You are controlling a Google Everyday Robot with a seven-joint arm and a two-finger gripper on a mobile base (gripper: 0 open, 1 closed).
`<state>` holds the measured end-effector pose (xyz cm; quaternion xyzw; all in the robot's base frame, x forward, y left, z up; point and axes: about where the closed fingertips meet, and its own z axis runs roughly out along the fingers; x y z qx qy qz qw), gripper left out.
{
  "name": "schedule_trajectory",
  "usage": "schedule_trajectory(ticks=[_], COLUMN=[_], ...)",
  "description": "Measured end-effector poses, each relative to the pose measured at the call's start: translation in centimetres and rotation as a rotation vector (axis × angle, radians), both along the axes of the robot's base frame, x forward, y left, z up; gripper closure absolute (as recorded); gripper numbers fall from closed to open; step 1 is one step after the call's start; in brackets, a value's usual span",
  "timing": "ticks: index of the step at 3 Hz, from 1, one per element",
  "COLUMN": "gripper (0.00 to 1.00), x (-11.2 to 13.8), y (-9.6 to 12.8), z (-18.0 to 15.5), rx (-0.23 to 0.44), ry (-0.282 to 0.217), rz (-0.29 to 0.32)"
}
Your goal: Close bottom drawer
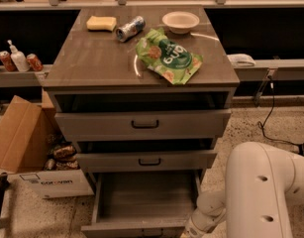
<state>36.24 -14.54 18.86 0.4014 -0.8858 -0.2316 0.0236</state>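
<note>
The bottom drawer (pixel 144 200) is the lowest of the cabinet's three and stands pulled far out. Its plain grey interior is bare, and its front panel (pixel 134 229) lies at the lower edge of the camera view. My white arm (pixel 263 192) reaches in from the lower right. My gripper (pixel 187 232) is at the drawer's front right corner, mostly cut off by the frame's bottom edge.
The top drawer (pixel 144 124) and middle drawer (pixel 147 160) stand slightly open. On the cabinet top lie a green snack bag (pixel 167 57), a can (pixel 130 28), a yellow sponge (pixel 101 23) and a white bowl (pixel 180 21). A cardboard box (pixel 23 138) stands to the left.
</note>
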Motion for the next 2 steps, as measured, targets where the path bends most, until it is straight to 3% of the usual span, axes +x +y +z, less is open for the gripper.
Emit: schedule_trajectory(ticks=[2], gripper=[1.00], x=[2.8], y=[1.5], z=[-2.3], rx=[-0.003], ry=[-0.062], rz=[-0.008])
